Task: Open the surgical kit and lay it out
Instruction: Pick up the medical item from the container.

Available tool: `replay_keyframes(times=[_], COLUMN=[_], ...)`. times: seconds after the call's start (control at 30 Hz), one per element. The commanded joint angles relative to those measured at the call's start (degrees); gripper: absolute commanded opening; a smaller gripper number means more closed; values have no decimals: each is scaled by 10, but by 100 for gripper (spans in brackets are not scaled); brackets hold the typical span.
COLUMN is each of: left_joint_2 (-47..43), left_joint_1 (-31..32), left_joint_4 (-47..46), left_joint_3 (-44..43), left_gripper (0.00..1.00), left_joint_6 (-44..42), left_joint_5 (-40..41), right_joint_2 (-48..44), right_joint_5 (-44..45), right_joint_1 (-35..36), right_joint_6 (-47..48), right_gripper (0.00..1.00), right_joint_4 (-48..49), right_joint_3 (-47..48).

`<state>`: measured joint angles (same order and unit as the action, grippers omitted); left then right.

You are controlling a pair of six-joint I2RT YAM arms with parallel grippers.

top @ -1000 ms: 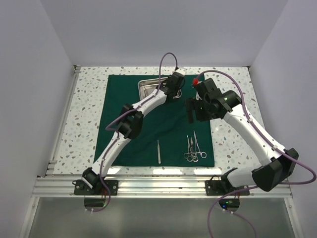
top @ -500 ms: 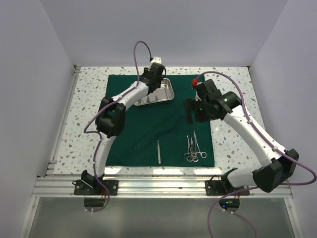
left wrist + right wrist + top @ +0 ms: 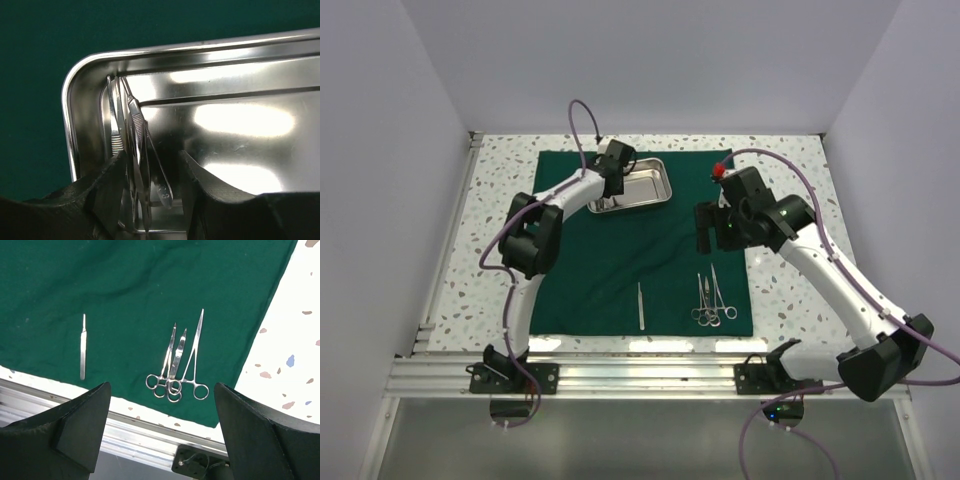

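Note:
The dark green cloth lies spread flat on the table. At its far edge stands the steel tray. My left gripper is down at the tray's left end. In the left wrist view its jaws stand apart around steel tweezers leaning in the tray's corner, and the right finger is clear of them. My right gripper hangs wide open above the cloth, holding nothing. Scissor-handled clamps and a single thin tool lie near the cloth's front edge.
Speckled tabletop shows around the cloth. An aluminium rail runs along the near edge. White walls close in the left, right and back. The clamps and the thin tool lie at the front right of the cloth.
My left gripper has swung from the tray's right side over to its left end. The tray shifted slightly. The right arm has barely moved.

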<state>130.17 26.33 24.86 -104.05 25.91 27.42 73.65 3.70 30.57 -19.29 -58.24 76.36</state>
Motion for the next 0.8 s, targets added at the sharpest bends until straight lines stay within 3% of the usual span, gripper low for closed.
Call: replay_keyframes(times=[0.0, 0.47, 0.77], left_joint_2=[-19, 7, 37], left_joint_1=[-2, -6, -24], left_joint_4=[4, -15, -25], left_joint_3=[11, 61, 24], left_gripper=[49, 49, 20], left_joint_6=[36, 78, 71], left_joint_5=[-9, -58, -66], right_joint_2=[-24, -12, -5], right_joint_5=[2, 14, 12], right_joint_1=[-2, -2, -2], right_joint_6=[-4, 3, 2], right_gripper=[88, 88, 87], right_joint_4=[6, -19, -20], right_joint_3=[-9, 17, 13])
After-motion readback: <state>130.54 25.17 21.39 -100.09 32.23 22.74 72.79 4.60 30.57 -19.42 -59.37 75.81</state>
